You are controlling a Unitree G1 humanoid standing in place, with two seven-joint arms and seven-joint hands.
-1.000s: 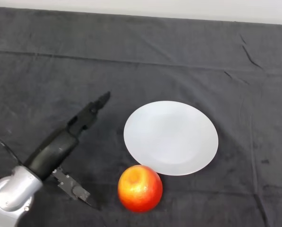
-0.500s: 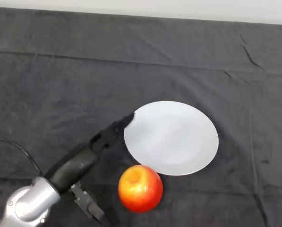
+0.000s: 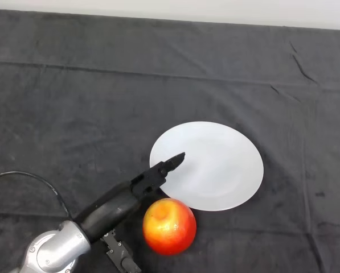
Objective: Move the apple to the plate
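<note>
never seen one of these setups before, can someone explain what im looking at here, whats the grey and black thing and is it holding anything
The picture is taken from a camera on a humanoid robot's head, looking down at the table in front of it. The table is covered with a dark cloth.

The silver-grey tube coming in from the lower left is the robot's left arm, and the black part at its end is its left hand. The long fingers are stretched out straight, with the tips over the near left edge of a white plate. The thumb sticks out lower down.

A red and yellow apple sits on the cloth just in front of the plate, between fingers and thumb. The hand is open and holds nothing; the apple is not yet on the plate.
</note>
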